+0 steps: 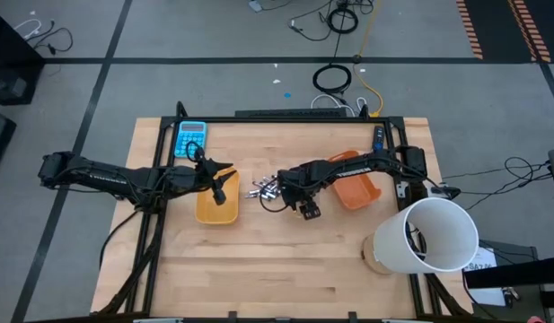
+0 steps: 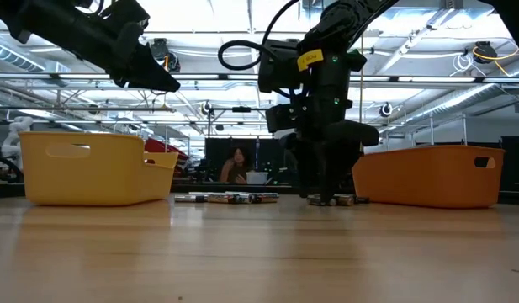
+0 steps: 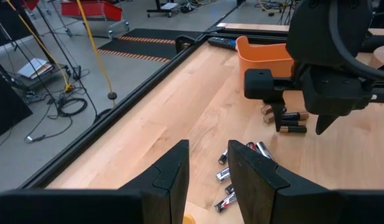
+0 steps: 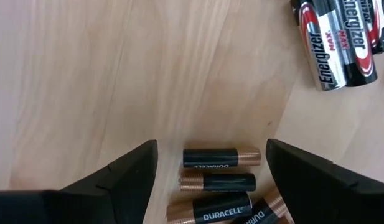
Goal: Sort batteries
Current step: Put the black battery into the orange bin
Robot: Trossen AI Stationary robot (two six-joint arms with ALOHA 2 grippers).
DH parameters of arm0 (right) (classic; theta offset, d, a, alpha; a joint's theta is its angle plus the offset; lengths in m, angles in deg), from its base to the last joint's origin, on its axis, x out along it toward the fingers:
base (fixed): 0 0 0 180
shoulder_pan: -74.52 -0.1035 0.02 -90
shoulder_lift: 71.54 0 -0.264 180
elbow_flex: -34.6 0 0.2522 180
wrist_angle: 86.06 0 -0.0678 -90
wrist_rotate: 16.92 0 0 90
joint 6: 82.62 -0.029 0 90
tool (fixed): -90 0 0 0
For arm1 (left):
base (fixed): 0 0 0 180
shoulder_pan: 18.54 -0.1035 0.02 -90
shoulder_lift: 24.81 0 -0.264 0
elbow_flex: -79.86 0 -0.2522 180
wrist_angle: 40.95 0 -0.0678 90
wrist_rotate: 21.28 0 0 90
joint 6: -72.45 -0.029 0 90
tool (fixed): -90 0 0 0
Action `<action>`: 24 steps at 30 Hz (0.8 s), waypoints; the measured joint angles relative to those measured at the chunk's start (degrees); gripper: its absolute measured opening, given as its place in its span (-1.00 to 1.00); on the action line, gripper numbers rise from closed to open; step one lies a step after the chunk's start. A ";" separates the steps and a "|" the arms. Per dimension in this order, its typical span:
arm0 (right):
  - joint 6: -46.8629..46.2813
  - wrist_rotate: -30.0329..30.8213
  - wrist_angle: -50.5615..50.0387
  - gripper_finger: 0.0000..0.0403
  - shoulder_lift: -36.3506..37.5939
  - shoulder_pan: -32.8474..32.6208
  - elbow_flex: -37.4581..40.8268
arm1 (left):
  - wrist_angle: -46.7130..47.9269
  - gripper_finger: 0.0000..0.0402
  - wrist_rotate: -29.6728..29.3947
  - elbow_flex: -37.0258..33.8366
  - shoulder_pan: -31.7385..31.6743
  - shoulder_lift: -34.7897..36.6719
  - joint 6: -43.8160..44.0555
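Note:
Dark copper-tipped batteries (image 4: 220, 157) lie side by side on the wood, and bigger silvery ones (image 4: 335, 43) lie a little apart. In the high view the whole scatter (image 1: 266, 188) sits between the yellow tray (image 1: 216, 211) and the orange tray (image 1: 359, 192). My right gripper (image 4: 210, 146) points down over the dark group, open, with a finger on either side of it. My left gripper (image 3: 209, 180) is open and hangs above the yellow tray (image 2: 91, 168), well off the table.
A blue calculator (image 1: 189, 139) lies near the table's far left corner. A big white tub (image 1: 426, 235) stands at the near right edge. A person (image 2: 238, 166) sits in the room beyond the table. Bare wood stretches along the near side.

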 joint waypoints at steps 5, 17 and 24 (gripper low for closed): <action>1.26 0.00 -0.01 0.45 0.00 0.02 0.04 | 0.02 -0.40 0.03 0.00 0.00 0.00 0.00; 1.48 0.02 -0.03 0.45 0.00 1.25 0.05 | 0.07 -0.40 1.11 0.00 0.00 0.00 0.00; 2.01 -0.20 0.05 0.45 -1.27 1.20 0.04 | 0.07 -0.40 1.11 0.00 -0.02 0.00 0.00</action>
